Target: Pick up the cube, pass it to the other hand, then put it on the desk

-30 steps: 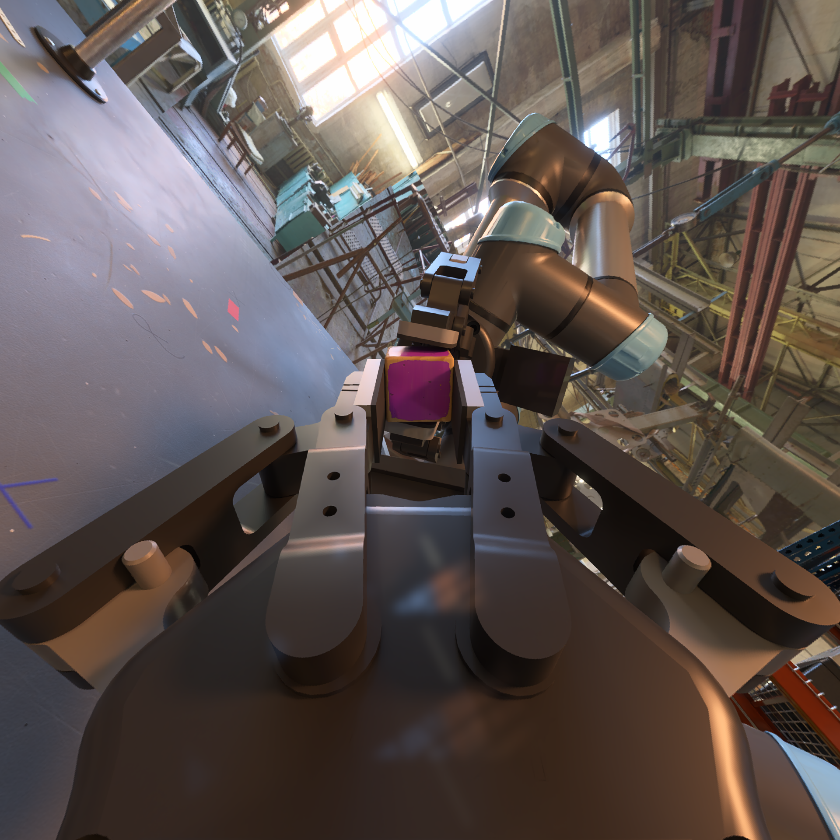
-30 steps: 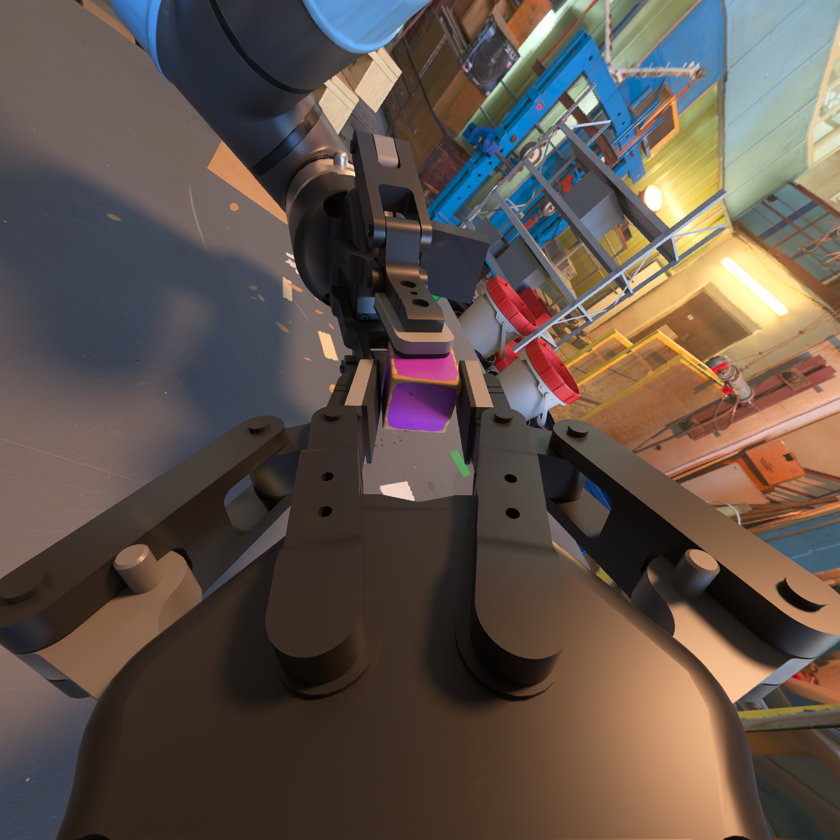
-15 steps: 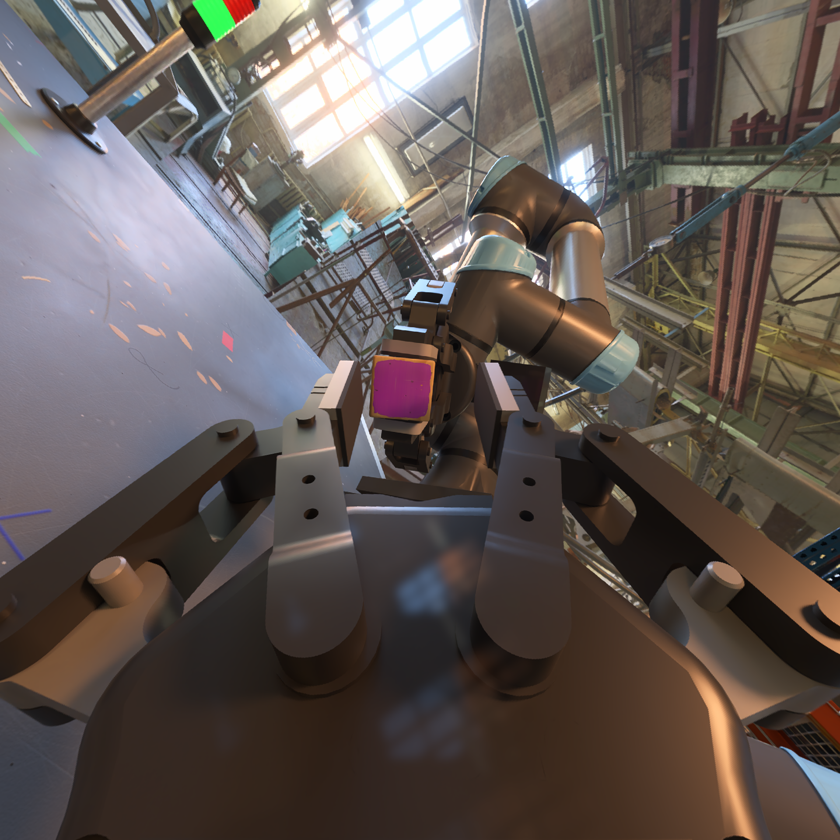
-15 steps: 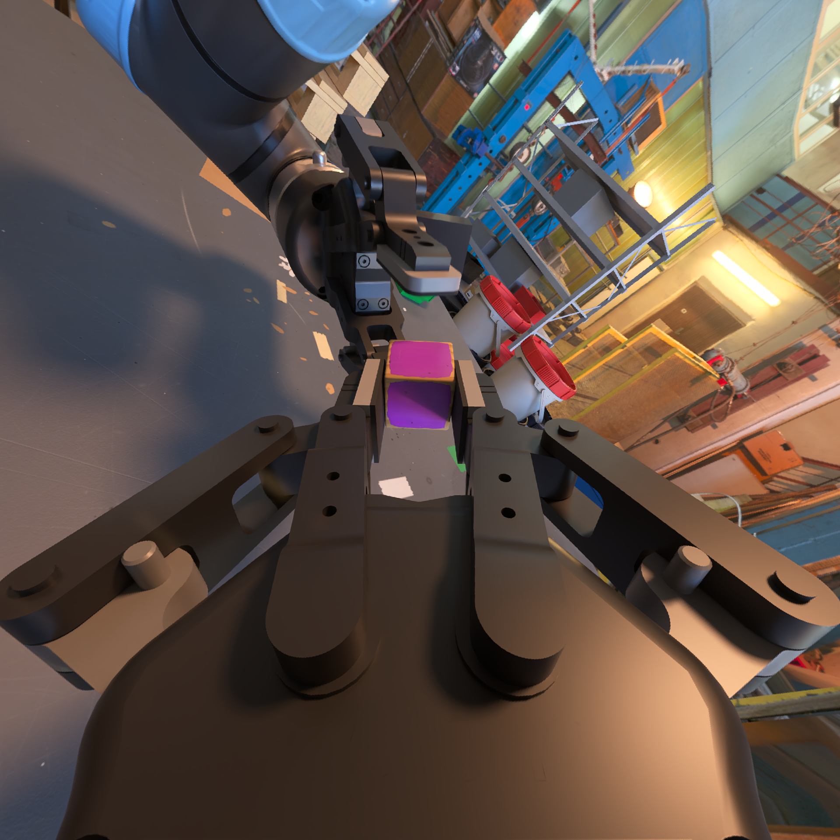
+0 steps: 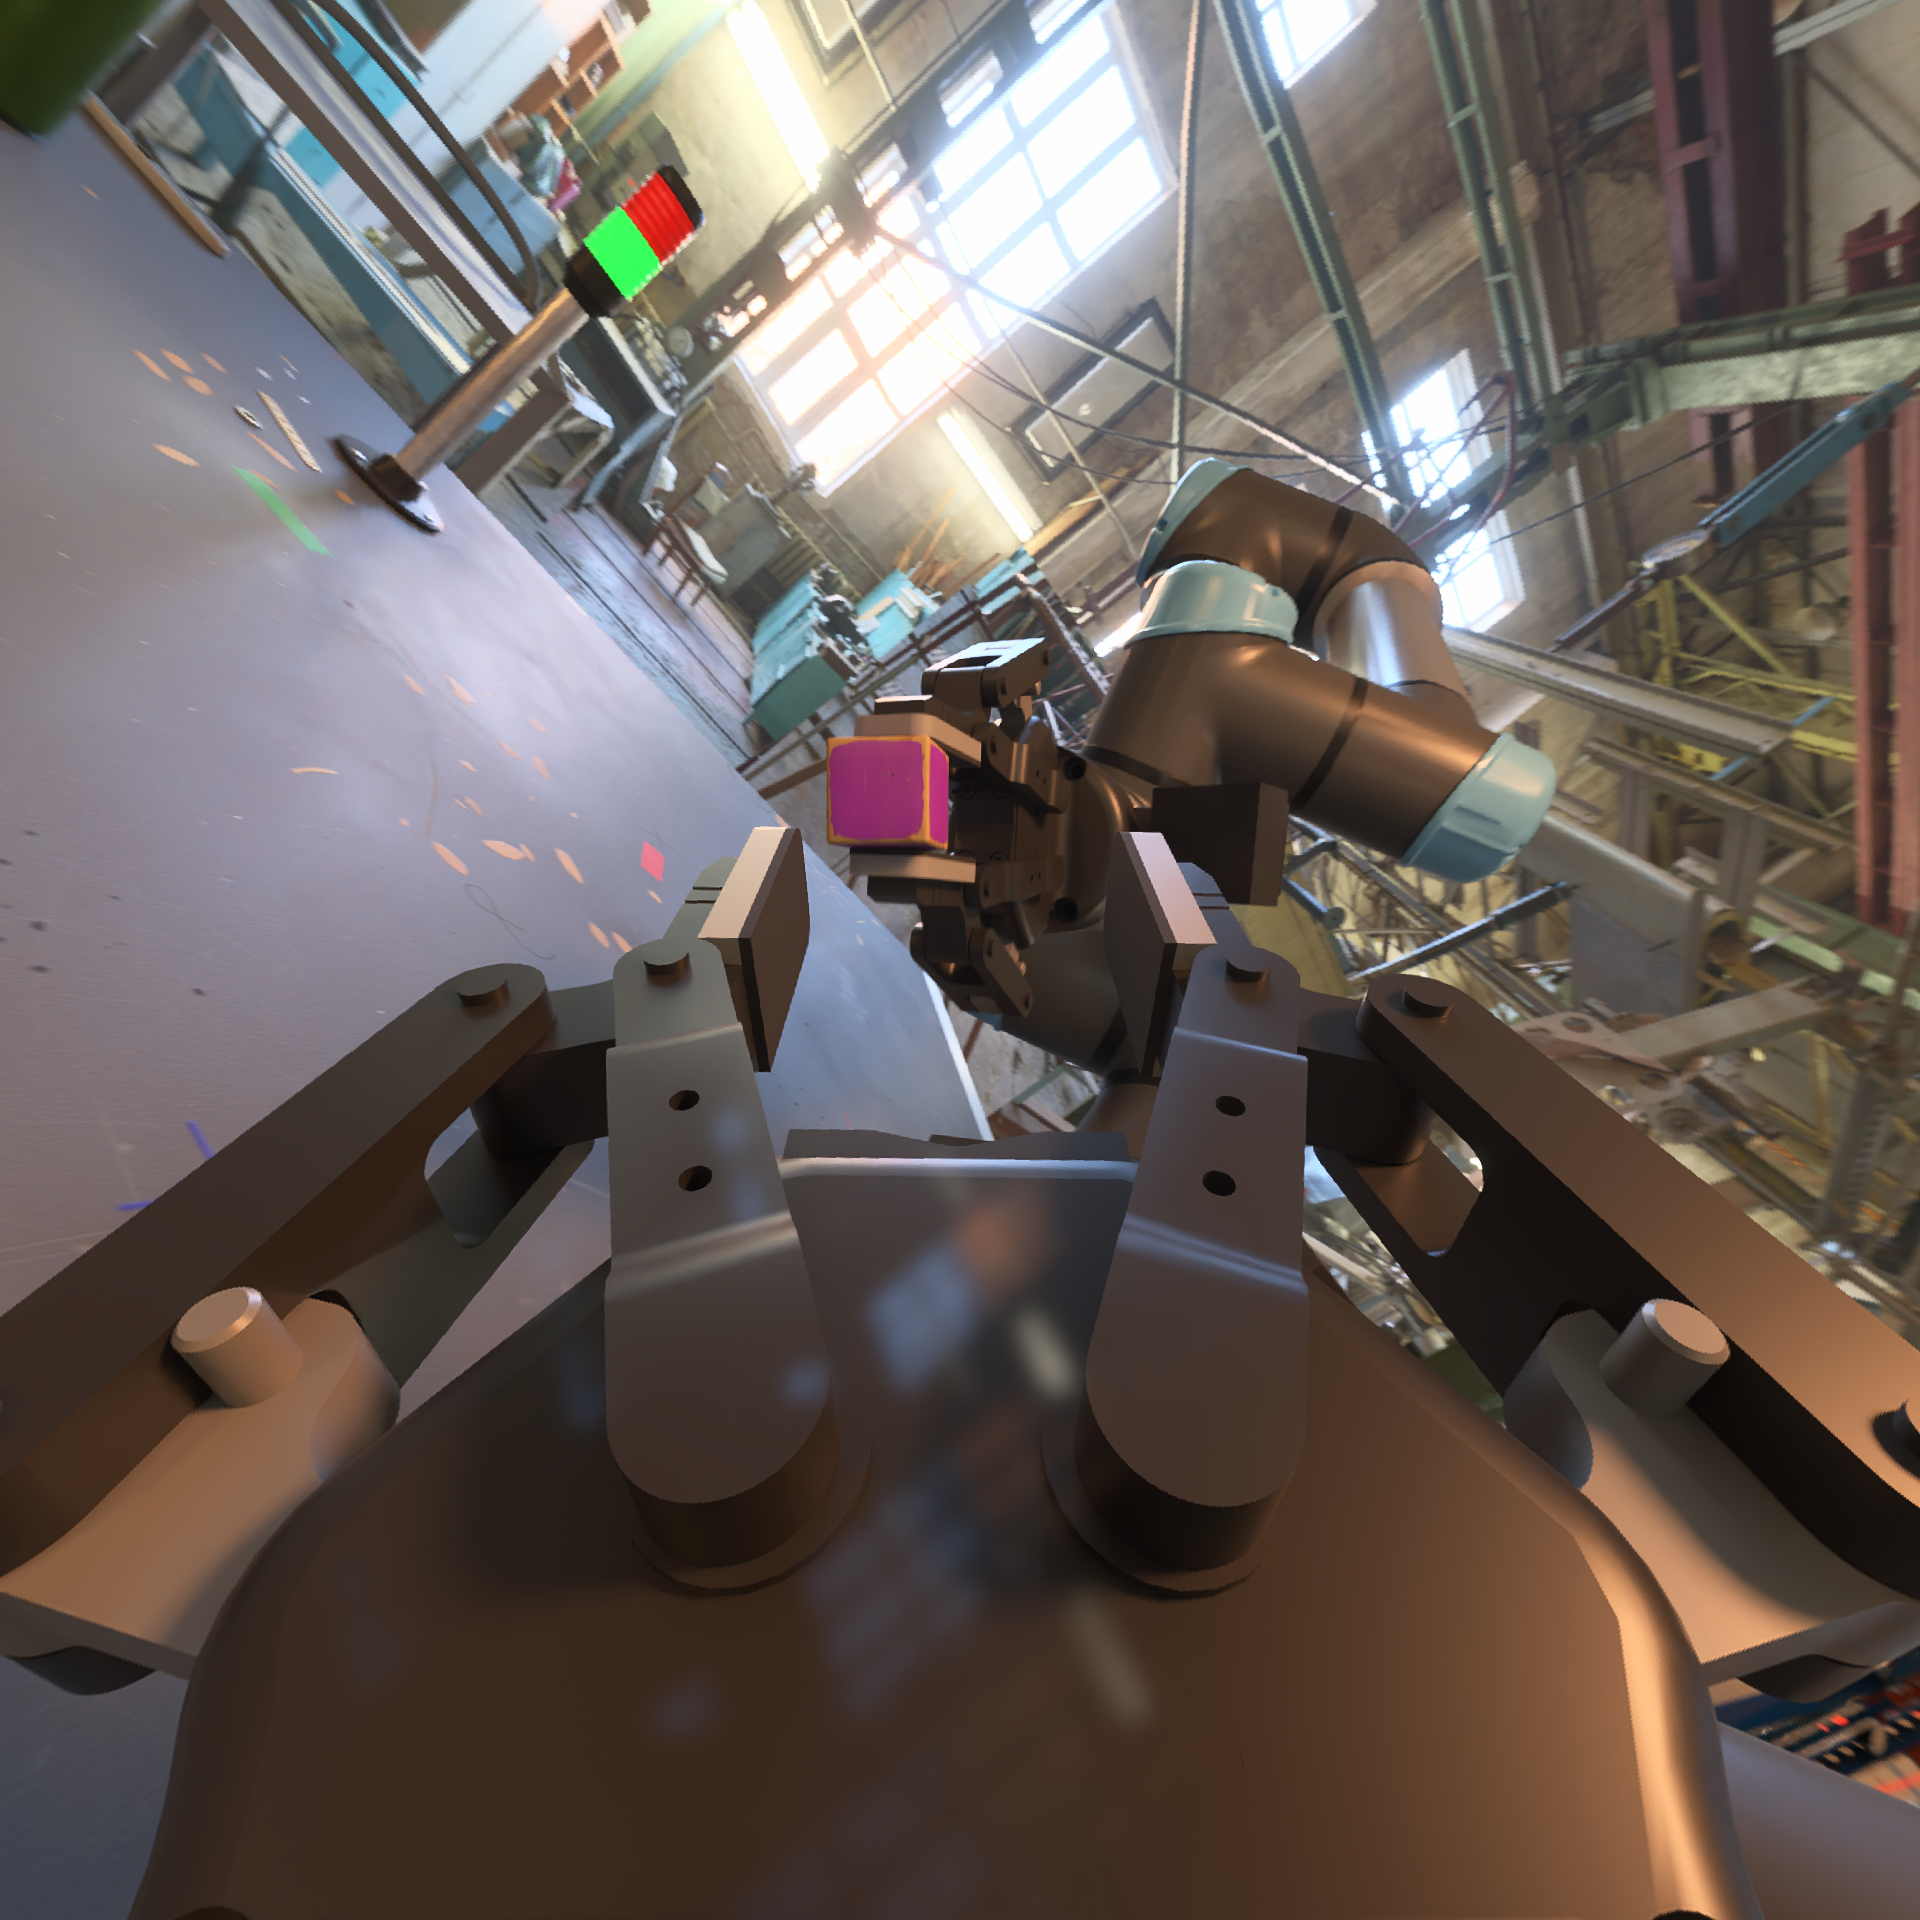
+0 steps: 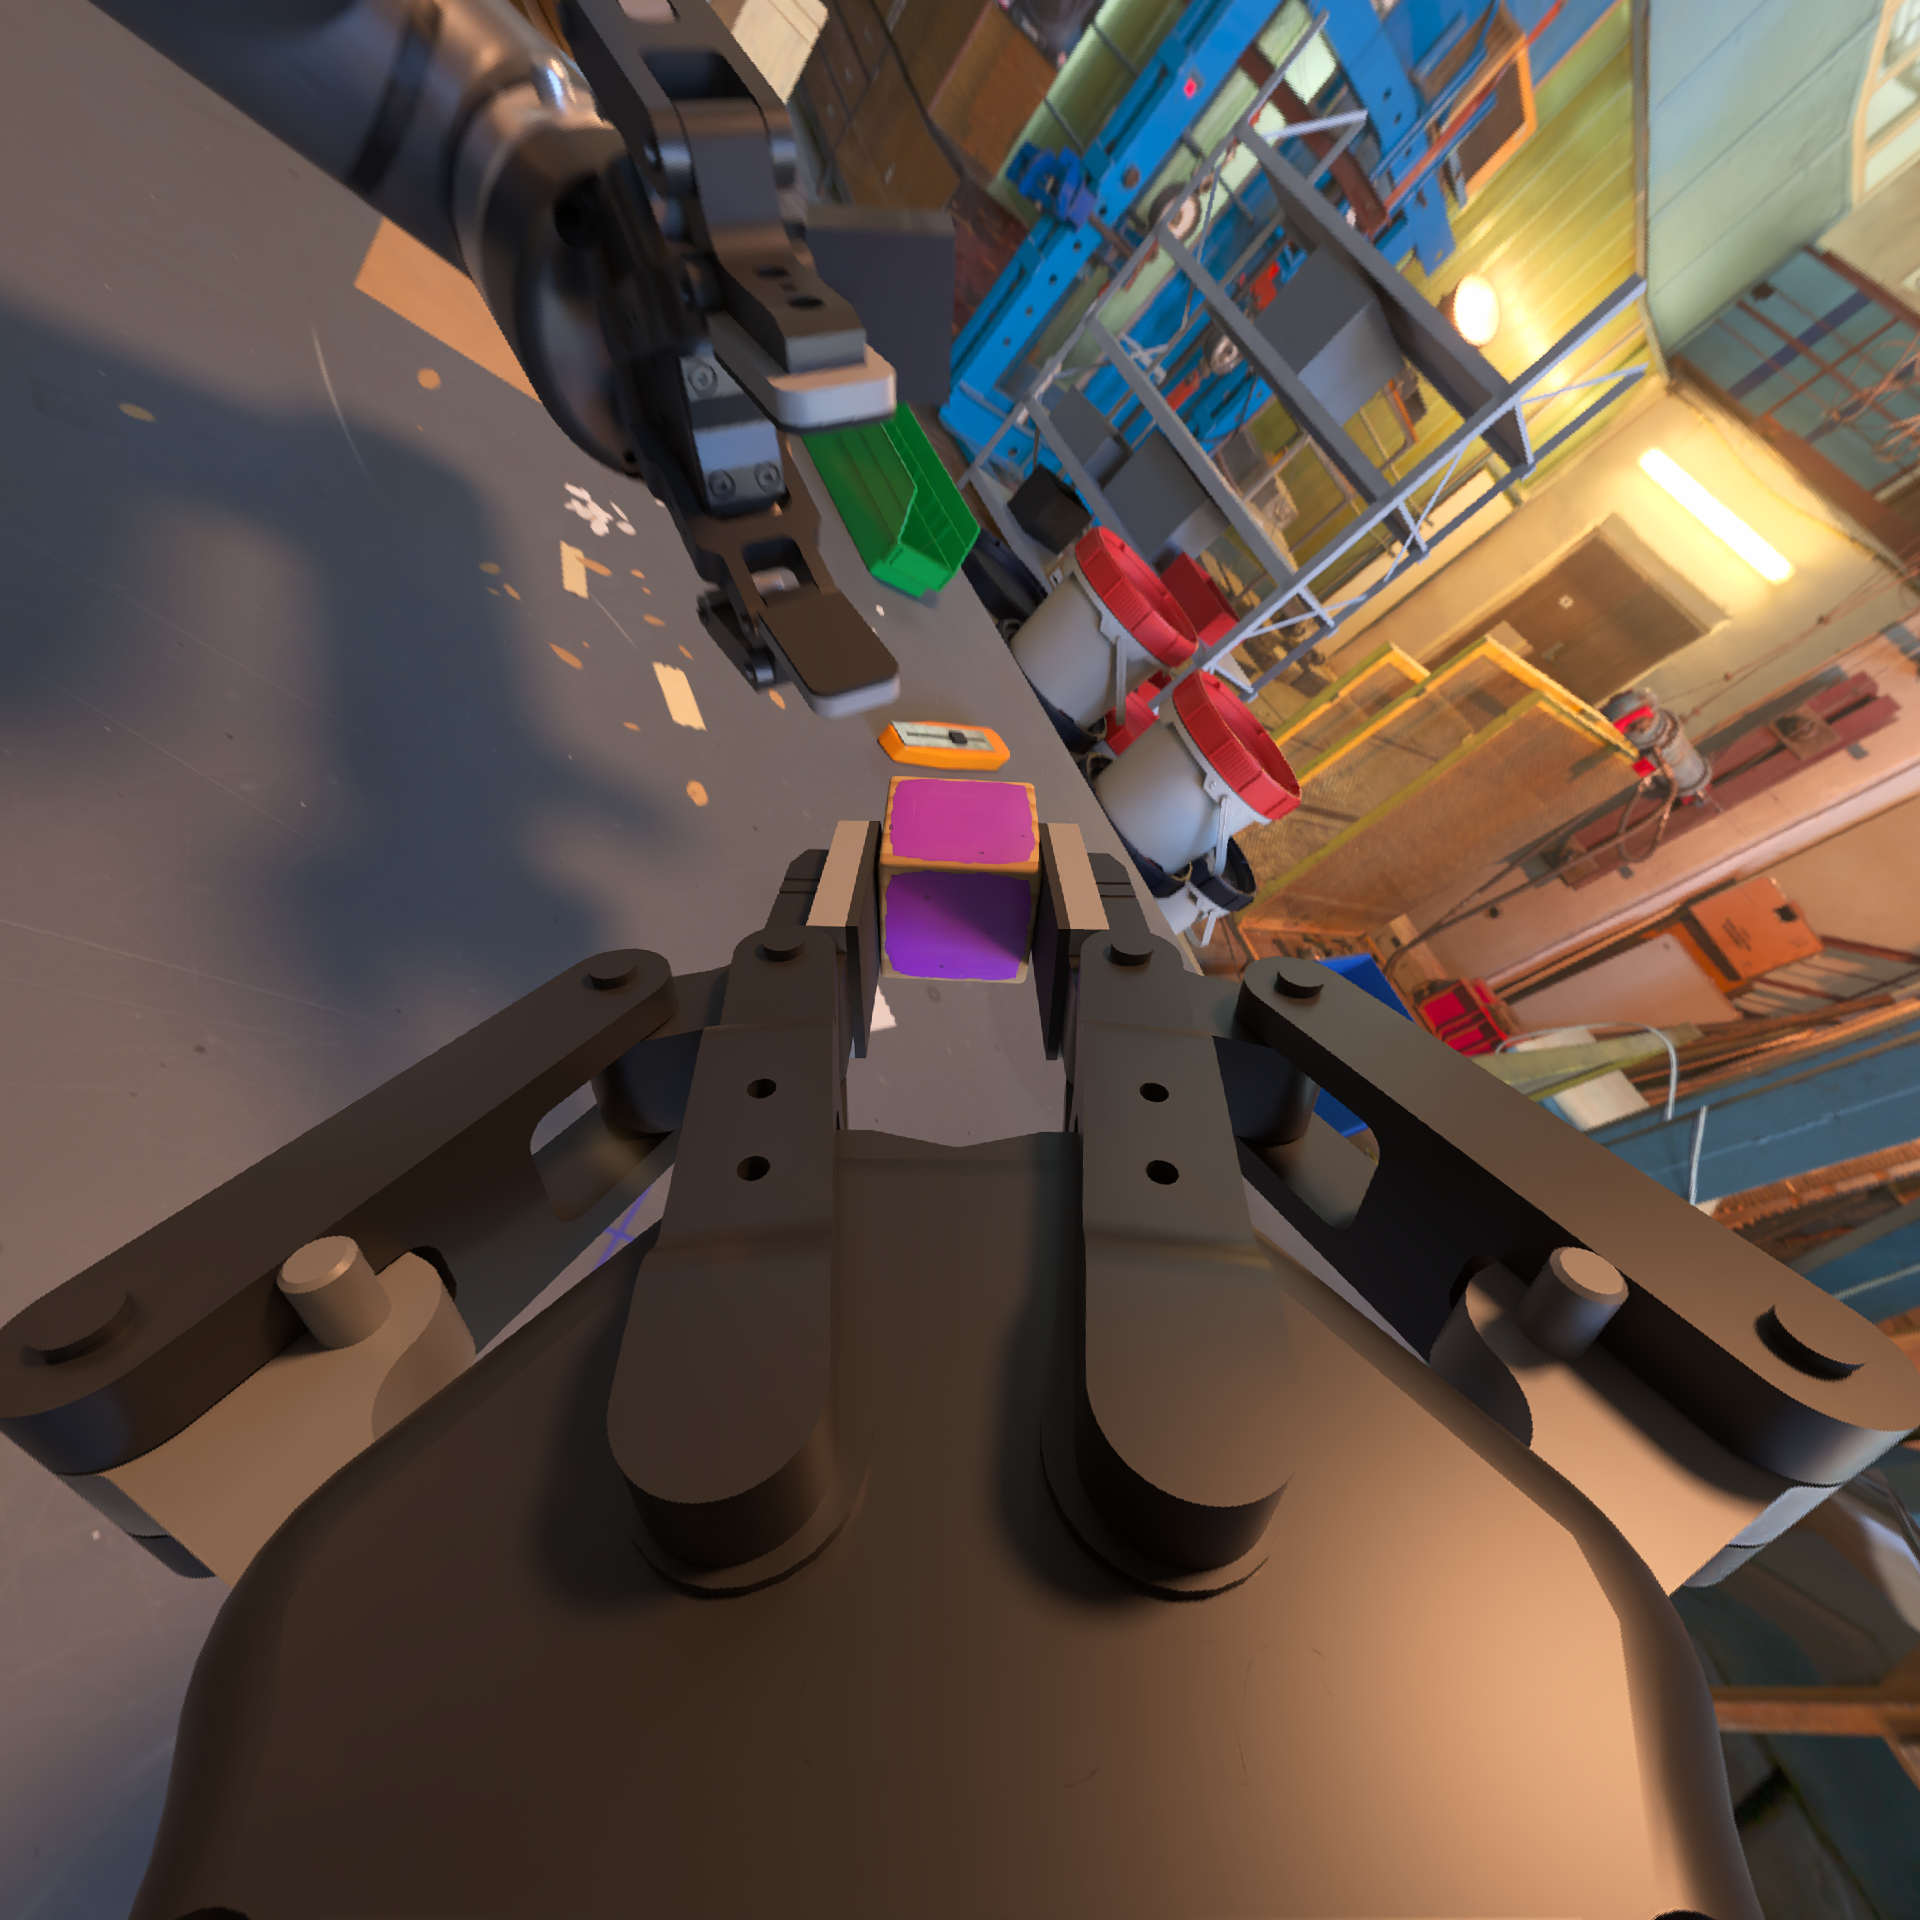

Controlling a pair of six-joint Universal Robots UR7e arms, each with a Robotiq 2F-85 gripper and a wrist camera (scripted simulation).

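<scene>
Right pincer (image 6: 958, 909) grips the magenta cube (image 6: 958, 894) above the table (image 6: 260, 831), near the orange box cutter (image 6: 943, 746); left pincer (image 5: 961, 914) gapes empty. Lowering askew could land the cube on that cutter.

Left tool (image 5: 956, 925) spread wide and empty; right tool (image 6: 958, 914) clamped tight
</scene>
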